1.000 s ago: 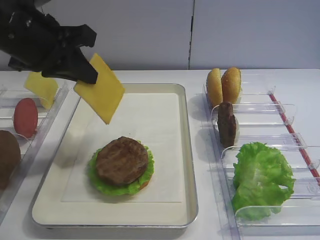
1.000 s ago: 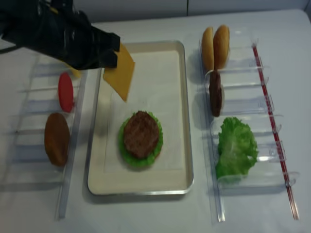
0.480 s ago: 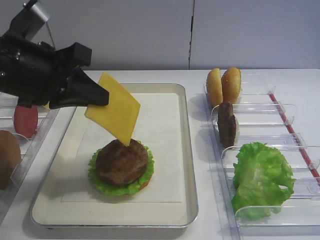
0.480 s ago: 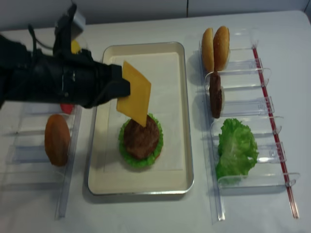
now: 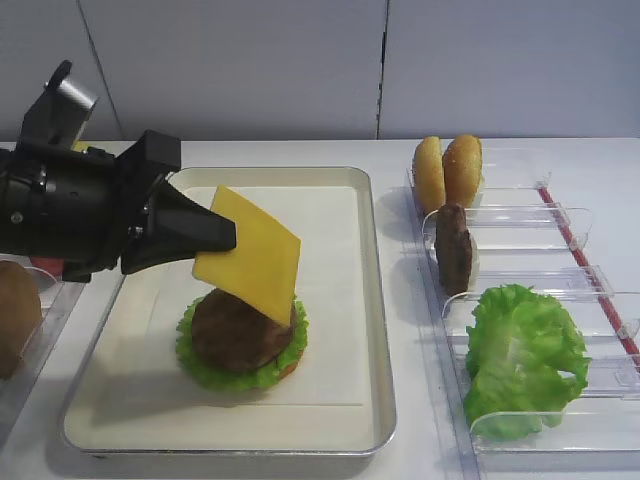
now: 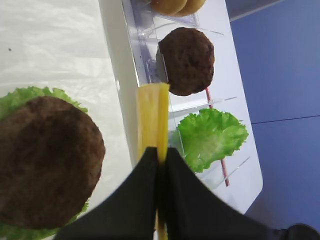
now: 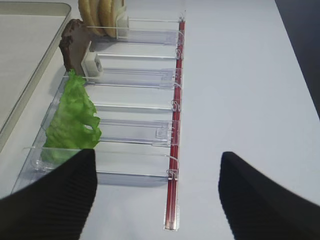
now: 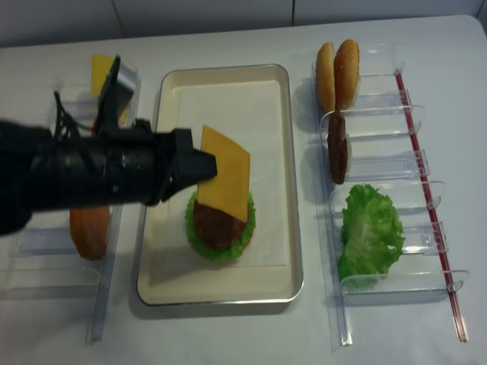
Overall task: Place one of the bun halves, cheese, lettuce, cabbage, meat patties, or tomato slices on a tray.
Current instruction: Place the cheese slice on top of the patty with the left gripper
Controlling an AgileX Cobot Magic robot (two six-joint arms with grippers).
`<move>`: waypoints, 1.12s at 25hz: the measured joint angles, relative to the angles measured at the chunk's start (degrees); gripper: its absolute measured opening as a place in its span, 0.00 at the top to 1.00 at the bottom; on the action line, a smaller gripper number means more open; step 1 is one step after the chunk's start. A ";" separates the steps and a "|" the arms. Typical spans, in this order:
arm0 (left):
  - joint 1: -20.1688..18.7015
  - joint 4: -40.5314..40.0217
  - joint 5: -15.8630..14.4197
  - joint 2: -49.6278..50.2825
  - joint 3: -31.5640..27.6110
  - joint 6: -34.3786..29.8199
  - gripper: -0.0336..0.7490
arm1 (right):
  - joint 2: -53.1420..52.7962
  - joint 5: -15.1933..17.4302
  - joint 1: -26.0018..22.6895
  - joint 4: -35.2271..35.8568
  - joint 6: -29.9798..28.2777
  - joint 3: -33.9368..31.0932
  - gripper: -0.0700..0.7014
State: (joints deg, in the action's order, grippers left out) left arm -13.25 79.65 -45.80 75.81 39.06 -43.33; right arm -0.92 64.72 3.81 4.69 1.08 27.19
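1. The cheese point(image 5: 250, 258) hangs tilted over the meat patty point(image 5: 232, 332), its lower corner at or just above the patty's right edge; contact cannot be confirmed.
2. The left pincer point(image 6: 159, 165) is clamped on the slice's upper-left edge, jaws closed tight on it.
3. The patty sits on lettuce point(image 5: 200, 368) and a bun, on the tray point(image 5: 375, 300) with its white paper.
4. Judgement: level the slice, centre it over the patty, lower until it rests flat, then release; letting go while it is tilted risks it sliding off toward the tray's right rim.
5. The right pincer point(image 7: 155, 192) is spread open and empty, over the table beside the rack right of the tray.
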 joint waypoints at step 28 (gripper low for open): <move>0.00 5.97 0.31 7.24 -3.00 -6.51 0.96 | 0.00 -0.12 0.00 0.00 0.00 0.00 0.20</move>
State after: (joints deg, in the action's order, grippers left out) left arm -13.25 85.63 -45.48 83.05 36.06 -49.84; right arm -0.92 64.60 3.81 4.69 1.08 27.19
